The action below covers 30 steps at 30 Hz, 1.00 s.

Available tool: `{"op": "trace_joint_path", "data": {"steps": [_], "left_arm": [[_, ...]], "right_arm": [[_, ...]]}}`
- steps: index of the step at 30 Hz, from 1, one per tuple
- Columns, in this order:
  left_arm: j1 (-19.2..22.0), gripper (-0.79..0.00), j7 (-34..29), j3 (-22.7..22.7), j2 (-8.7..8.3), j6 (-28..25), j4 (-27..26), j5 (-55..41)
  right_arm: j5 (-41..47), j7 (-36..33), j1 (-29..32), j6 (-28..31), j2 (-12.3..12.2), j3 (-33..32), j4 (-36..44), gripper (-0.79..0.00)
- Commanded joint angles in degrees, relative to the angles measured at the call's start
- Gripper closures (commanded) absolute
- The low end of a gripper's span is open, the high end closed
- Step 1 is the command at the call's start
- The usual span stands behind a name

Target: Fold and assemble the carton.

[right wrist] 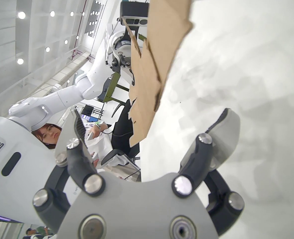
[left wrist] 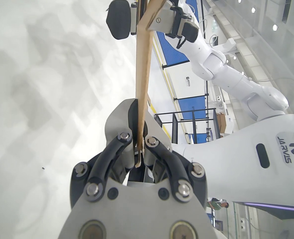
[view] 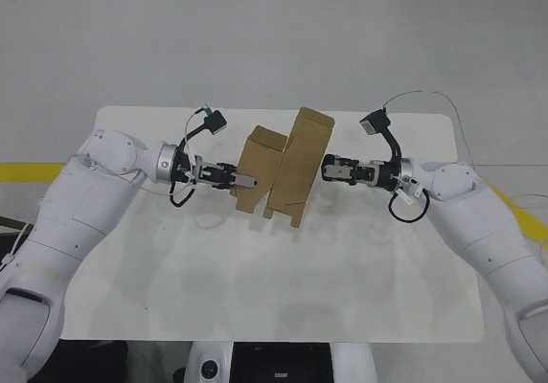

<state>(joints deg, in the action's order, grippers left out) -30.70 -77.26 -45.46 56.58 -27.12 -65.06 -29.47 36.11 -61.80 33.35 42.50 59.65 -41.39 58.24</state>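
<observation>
A flat brown carton (view: pixel 288 168) hangs partly unfolded above the middle of the white table (view: pixel 399 287), its panels tilted. My left gripper (view: pixel 245 180) is shut on the carton's left panel; in the left wrist view the cardboard edge (left wrist: pixel 143 75) runs straight down between the closed fingers of that gripper (left wrist: pixel 139 115). At the carton's opposite side, my right gripper (view: pixel 322 168) stands open. In the right wrist view its fingers (right wrist: pixel 74 130) are spread wide, and the carton's near edge (right wrist: pixel 159 50) reaches into the gap of the gripper (right wrist: pixel 149 118) without being clamped.
The table's surface below and in front of the carton is bare white. Beyond the table's left and right ends, a yellow floor line (view: pixel 6 172) runs. Thin cables (view: pixel 446 101) loop off the right wrist.
</observation>
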Motion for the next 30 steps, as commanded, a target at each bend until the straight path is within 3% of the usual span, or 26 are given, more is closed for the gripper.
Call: {"op": "trace_joint_path", "data": {"steps": [1, 9, 16, 24, 26, 30], "left_arm": [[-0.38, 0.000, -0.93, 0.22, 0.06, 1.03, -0.60, -0.82], [-2.07, 0.000, -3.42, 0.95, 0.16, 3.51, -2.05, -2.44], [-2.64, 0.000, -4.55, 1.35, 0.35, 4.64, -2.49, -2.92], [-3.13, 0.000, -5.50, 1.41, 0.45, 5.59, -3.14, -3.63], [-3.22, 0.000, -5.62, 1.35, 0.44, 5.71, -3.26, -3.76], [-3.35, 0.000, -5.89, 1.22, 0.42, 5.98, -3.34, -4.11]], "right_arm": [[0.92, -0.67, 0.86, -0.67, -0.65, -0.24, 0.75, -0.785], [2.10, 0.05, 2.42, 0.04, -1.80, -0.33, 2.90, -0.785], [2.36, -0.19, 1.98, -0.20, -2.00, 0.65, 3.30, -0.391], [2.76, -0.09, 1.27, -0.09, -1.61, 3.23, 2.68, -0.259], [3.18, -0.34, 1.10, -0.34, -1.61, 3.75, 2.85, -0.197], [3.68, -0.31, 0.80, -0.31, -1.71, 4.44, 3.07, 0.000]]}}
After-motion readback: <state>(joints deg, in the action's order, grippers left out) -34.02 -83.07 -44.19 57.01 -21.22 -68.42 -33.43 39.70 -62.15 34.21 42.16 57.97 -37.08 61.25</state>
